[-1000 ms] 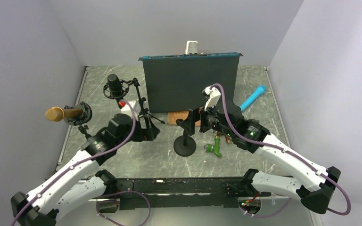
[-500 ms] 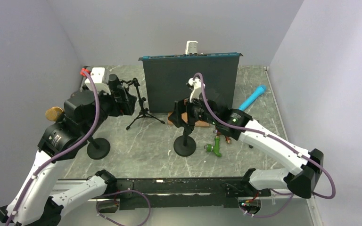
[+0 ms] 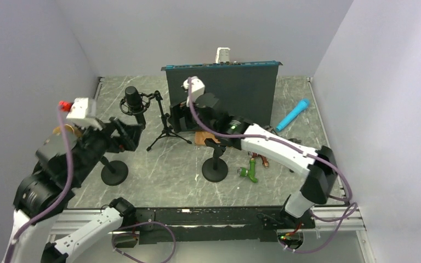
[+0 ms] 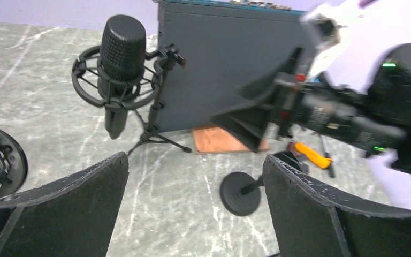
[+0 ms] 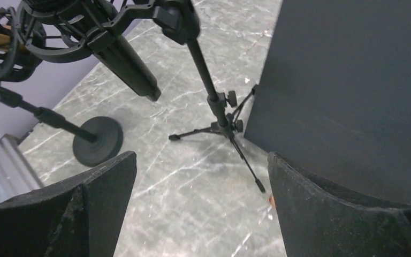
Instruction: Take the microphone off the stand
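Observation:
A black condenser microphone (image 3: 134,99) hangs in a ring shock mount on a small tripod stand (image 3: 166,131) at the back left. It also shows in the left wrist view (image 4: 120,54) and the right wrist view (image 5: 123,60). A gold-headed microphone (image 3: 62,130) sits in a clip on a round-base stand (image 3: 114,172), mostly hidden behind my left arm. My left gripper (image 3: 125,135) is open and empty, raised just left of the tripod. My right gripper (image 3: 177,117) is open and empty, just right of the tripod, in front of the dark panel.
A dark upright panel (image 3: 222,96) stands at the back. An empty round-base stand (image 3: 215,170) is in the middle, with a wooden block (image 3: 204,137) behind it. A green tool (image 3: 248,173) and a blue microphone (image 3: 293,114) lie to the right.
My left arm has lifted and pulled back to the left. My right gripper has swung left from the middle stand to beside the tripod. Both stayed open.

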You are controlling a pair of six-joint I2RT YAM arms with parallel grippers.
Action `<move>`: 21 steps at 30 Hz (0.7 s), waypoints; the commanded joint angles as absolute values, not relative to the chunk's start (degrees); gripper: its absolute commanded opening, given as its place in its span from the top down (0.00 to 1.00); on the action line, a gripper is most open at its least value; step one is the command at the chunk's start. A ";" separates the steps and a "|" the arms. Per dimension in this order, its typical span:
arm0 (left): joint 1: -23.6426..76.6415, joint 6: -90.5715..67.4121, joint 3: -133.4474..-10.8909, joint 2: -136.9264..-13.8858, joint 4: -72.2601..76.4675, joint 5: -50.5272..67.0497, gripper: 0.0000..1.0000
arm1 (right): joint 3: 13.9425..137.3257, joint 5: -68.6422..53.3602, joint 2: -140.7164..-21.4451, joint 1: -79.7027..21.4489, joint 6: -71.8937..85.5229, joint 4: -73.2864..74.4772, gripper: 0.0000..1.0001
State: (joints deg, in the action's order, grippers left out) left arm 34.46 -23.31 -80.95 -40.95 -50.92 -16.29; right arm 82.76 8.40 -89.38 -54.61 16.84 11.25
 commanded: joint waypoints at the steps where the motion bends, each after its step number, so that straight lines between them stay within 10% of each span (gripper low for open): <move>1: 34.27 -27.81 -78.21 -34.65 -51.64 -11.26 0.01 | 84.39 13.27 -95.36 -56.85 9.33 -5.92 0.07; 21: 34.28 -28.82 -79.23 -26.13 -59.56 -12.07 0.02 | 86.22 14.87 -114.75 -56.73 2.11 -32.69 0.49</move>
State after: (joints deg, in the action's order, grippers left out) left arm 34.46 -29.34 -78.13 -26.24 -58.70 -11.88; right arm 83.42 13.52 -114.37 -56.93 5.04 -24.97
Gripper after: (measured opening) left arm 0.985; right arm 0.530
